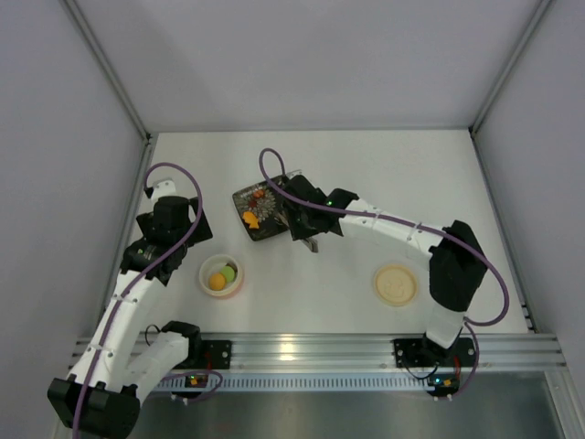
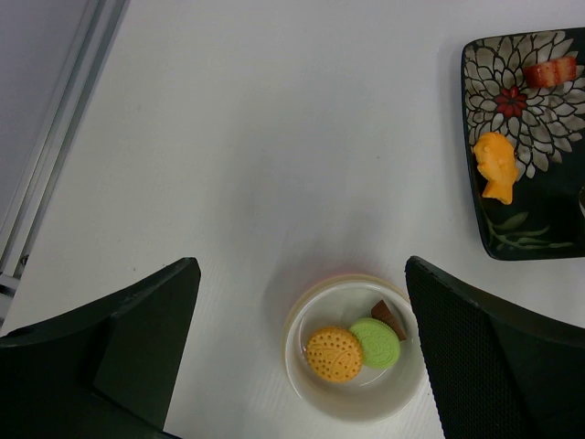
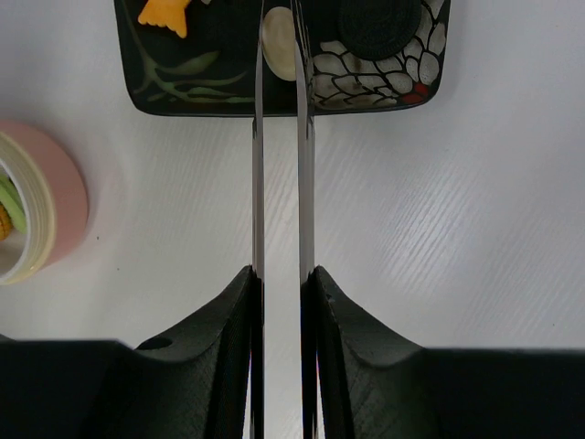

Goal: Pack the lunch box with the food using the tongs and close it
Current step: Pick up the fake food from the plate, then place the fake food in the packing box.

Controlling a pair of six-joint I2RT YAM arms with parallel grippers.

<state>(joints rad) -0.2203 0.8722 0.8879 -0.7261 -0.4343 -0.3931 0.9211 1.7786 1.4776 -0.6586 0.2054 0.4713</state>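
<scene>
So the black right claw [image 3: 279, 274] is squeezed onto a pair of thin silvery metal tongs [image 3: 306, 165]. Both slim arms run straight up, almost parallel, with a narrow gap between them. Their far ends reach over the near edge of the dark square floral-patterned plate [image 3: 210, 41]. A whitish oval piece [image 3: 277, 46] shows in the gap between the arms. There's an orange fish-shaped piece [image 3: 164, 11] to its left and a black round cookie [image 3: 379, 27] to its right. The round lunch box with the pink wall [image 3: 64, 197] peeks in at the left edge, on the white bench [image 3: 457, 229].
</scene>
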